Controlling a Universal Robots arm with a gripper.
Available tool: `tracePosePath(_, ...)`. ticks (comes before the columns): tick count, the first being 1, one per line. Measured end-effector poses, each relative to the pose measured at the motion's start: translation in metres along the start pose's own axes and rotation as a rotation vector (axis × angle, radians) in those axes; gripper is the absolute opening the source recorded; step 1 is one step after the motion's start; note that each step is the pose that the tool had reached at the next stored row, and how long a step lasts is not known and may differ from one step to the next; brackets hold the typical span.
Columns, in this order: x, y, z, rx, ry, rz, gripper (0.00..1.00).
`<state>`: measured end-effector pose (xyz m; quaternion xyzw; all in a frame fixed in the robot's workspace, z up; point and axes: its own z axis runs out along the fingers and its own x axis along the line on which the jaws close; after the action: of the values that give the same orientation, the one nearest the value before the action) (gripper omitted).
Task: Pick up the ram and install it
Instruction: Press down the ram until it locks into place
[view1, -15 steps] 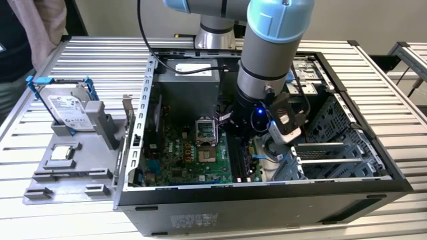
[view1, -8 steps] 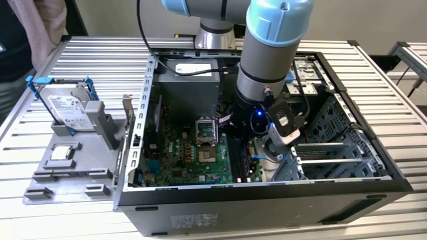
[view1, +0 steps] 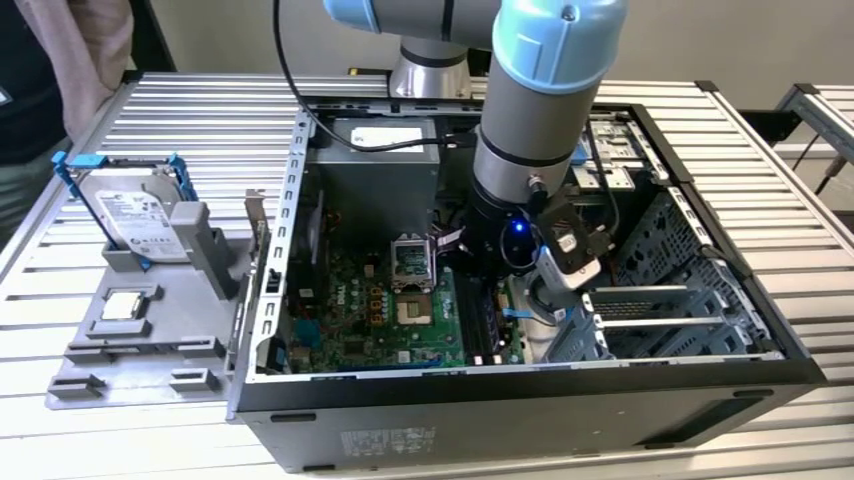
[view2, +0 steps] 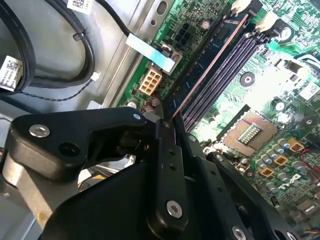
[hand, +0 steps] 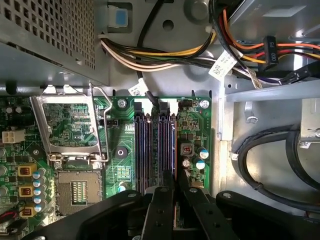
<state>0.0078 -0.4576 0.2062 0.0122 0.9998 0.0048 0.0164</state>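
The ram is a thin dark stick with a copper-coloured edge, standing along the outermost of the memory slots on the green motherboard. In the first wrist view the ram appears edge-on. My gripper has its black fingers pressed close together on the near end of the stick. In the first wrist view the gripper sits right over that same slot. The exterior view has the arm's wrist reaching down inside the open computer case.
The open processor socket and its raised metal bracket lie beside the slots. Bundled cables run across the case wall. Outside the case stands a grey tray with a hard drive. A person stands at the exterior view's left.
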Motion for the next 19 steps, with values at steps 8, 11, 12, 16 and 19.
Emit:
tracePosePath(8, -0.0008, 0.0004, -0.0237, -0.0004, 0.0001, 0.000, 1.00)
tracePosePath(11, -0.0012, 0.0005, -0.0370, -0.0003, 0.0002, 0.000, 1.00)
tracePosePath(12, -0.0014, 0.0006, -0.0422, -0.0004, 0.0002, 0.000, 1.00)
tracePosePath(16, -0.0017, 0.0007, -0.0504, -0.0007, 0.0001, 0.000, 1.00)
tracePosePath(19, -0.0017, 0.0007, -0.0512, -0.0005, 0.0002, -0.001, 0.00)
